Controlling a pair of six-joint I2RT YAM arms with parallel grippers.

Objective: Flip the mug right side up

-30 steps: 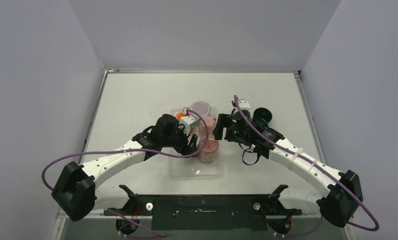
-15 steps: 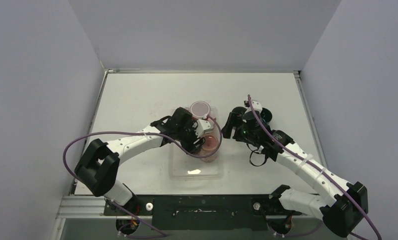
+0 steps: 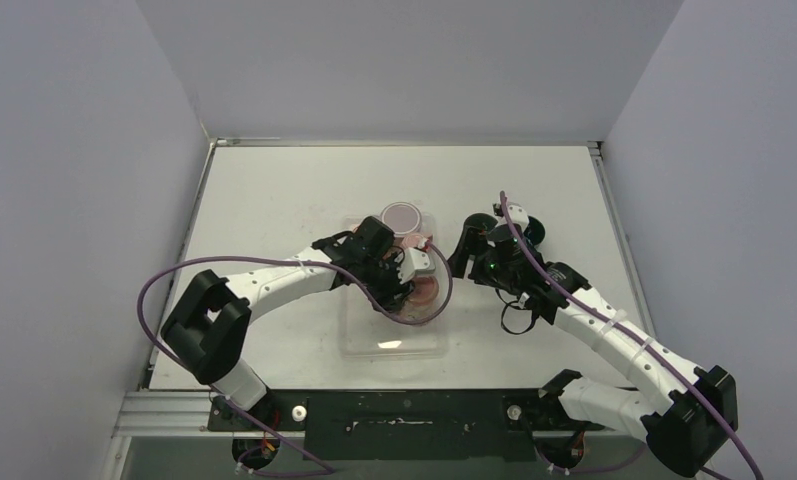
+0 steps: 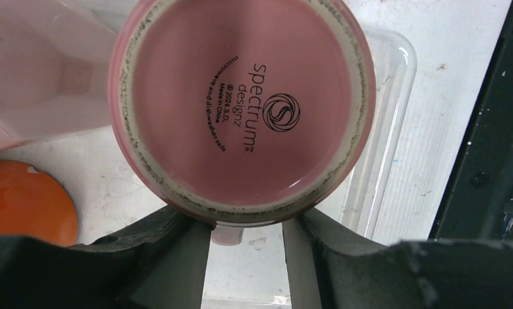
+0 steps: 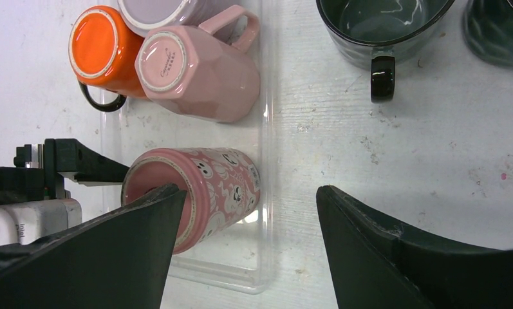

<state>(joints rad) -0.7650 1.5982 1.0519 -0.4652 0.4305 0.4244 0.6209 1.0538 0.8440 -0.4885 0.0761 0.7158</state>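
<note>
Since the earlier frame the left gripper (image 4: 245,238) is narrowed, part open astride the handle of the mug (image 4: 244,103). The mug is stood base-up at the right edge of the tray (image 4: 385,129); the right gripper (image 5: 250,196) is held wide, empty.

The tray (image 3: 374,338) lies on the table (image 3: 274,190), midway between the two arms. The mug (image 3: 424,290) stands base up inside the tray, just beside its right wall. Three mugs cluster behind it at the tray's far end:

- the left rear mug (image 5: 102,48);
- the right rear mug (image 5: 202,80);
- the rearmost mug (image 3: 402,215).

A fifth mug (image 5: 382,26) stands on the table to the right of the tray. Another vessel (image 5: 498,29) stands to its right. The left gripper (image 4: 246,251) reaches in from the left and straddles the mug's handle. The right gripper (image 5: 250,193) stands just to the right of the tray.
</note>
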